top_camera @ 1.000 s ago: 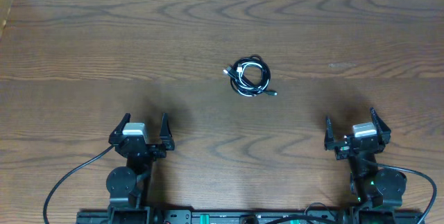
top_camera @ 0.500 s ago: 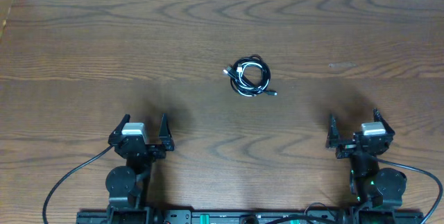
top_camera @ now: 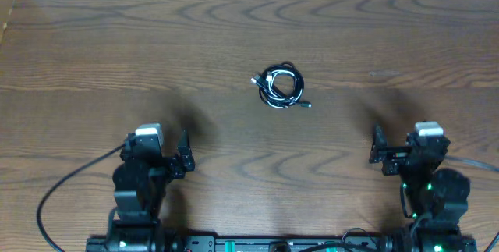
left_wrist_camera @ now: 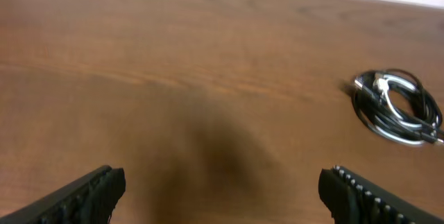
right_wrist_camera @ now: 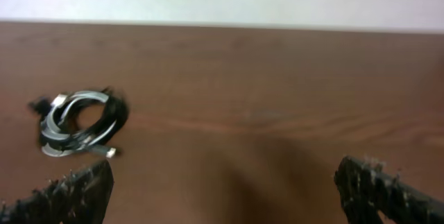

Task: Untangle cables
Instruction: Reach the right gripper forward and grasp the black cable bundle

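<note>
Black and white cables [top_camera: 281,87] are lying in one tight coil at the middle of the counter [top_camera: 117,49] — no strand is separated, so the task is sitting at its start. Left gripper [top_camera: 156,147] and right gripper [top_camera: 409,144] are hovering at the near edge, jaws apart, holding nothing, well apart from the coil. All untangling is remaining — reaching in, pinning one loop, drawing out the plug ends.

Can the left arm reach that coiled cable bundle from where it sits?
Likely yes: the coiled bundle of black and white cables lies alone on the brown wooden table, nothing between it and the left arm's open fingers.
</note>
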`<state>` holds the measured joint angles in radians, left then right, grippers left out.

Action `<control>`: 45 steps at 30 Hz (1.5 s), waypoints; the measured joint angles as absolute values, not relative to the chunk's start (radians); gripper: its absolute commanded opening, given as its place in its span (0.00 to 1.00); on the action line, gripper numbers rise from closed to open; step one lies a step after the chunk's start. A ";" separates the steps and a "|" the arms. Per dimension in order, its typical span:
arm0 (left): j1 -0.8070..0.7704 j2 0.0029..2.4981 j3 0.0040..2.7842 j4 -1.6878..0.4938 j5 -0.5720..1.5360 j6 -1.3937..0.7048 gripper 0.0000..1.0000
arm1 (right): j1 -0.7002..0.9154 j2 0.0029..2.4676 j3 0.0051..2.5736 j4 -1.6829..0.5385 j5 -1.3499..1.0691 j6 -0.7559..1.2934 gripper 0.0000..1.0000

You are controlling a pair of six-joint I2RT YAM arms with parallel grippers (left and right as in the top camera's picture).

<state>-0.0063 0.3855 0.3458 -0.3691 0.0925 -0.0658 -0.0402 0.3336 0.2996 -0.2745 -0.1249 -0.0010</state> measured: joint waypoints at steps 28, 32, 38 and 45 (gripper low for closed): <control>-0.006 0.757 0.818 -0.841 0.346 -0.082 0.95 | 0.068 0.898 0.775 -0.451 -0.423 0.097 0.97; -0.006 0.757 0.818 -0.829 0.345 -0.082 0.95 | 0.194 1.042 0.829 -0.460 -0.395 0.070 0.96; -0.006 0.757 0.818 -0.827 0.343 -0.082 0.95 | 0.363 1.238 0.976 -0.488 -0.212 0.050 0.91; -0.006 0.757 0.818 -0.826 0.342 -0.082 0.94 | 0.417 1.377 1.028 -0.436 -0.071 0.066 0.84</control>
<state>-0.0063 0.7574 0.8181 -0.8265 0.3424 -0.0822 0.4171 1.3766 1.0283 -0.4358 -0.0711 0.0662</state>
